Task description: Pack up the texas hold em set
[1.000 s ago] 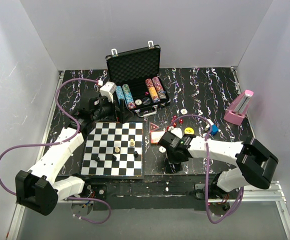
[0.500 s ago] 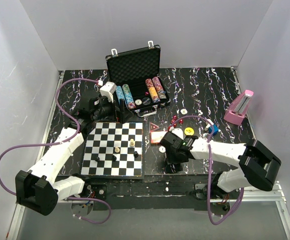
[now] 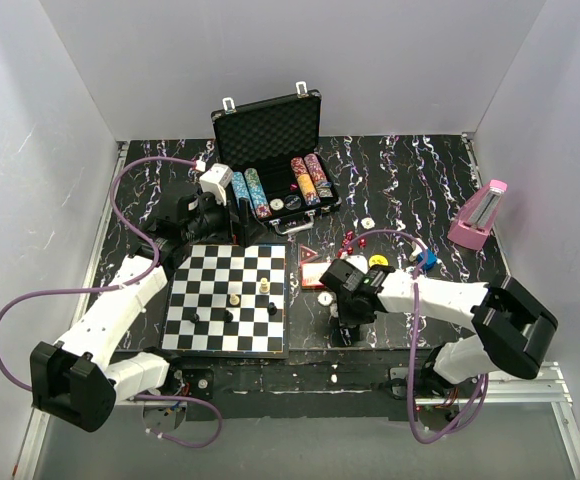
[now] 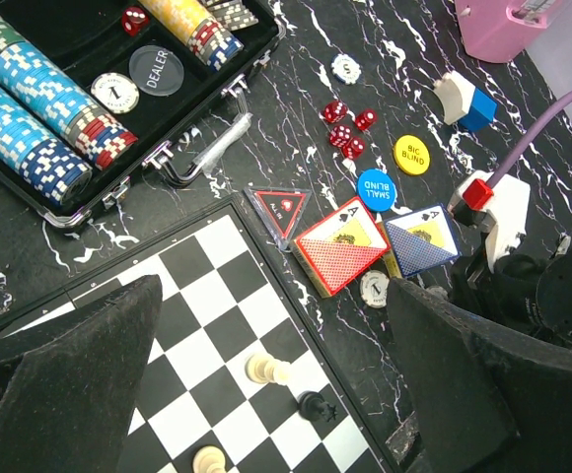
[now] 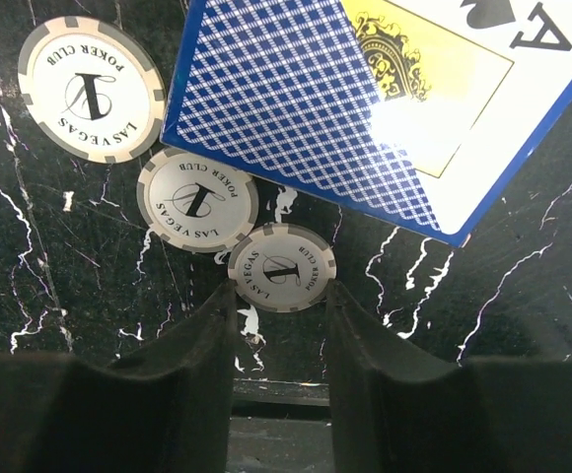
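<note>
The briefcase (image 3: 275, 195) stands open behind the chessboard (image 3: 228, 298). Right of the board lie two card decks (image 4: 343, 252), and three chips (image 5: 282, 267) lie just before my right gripper (image 5: 281, 325).

Black marbled table (image 3: 410, 175) carries: open briefcase (image 3: 270, 140), chessboard (image 3: 228, 300), pink metronome (image 3: 478, 215), red dice (image 4: 345, 126), card decks (image 4: 340, 251), round buttons (image 4: 411, 154), loose white chips (image 5: 192, 202).
</note>
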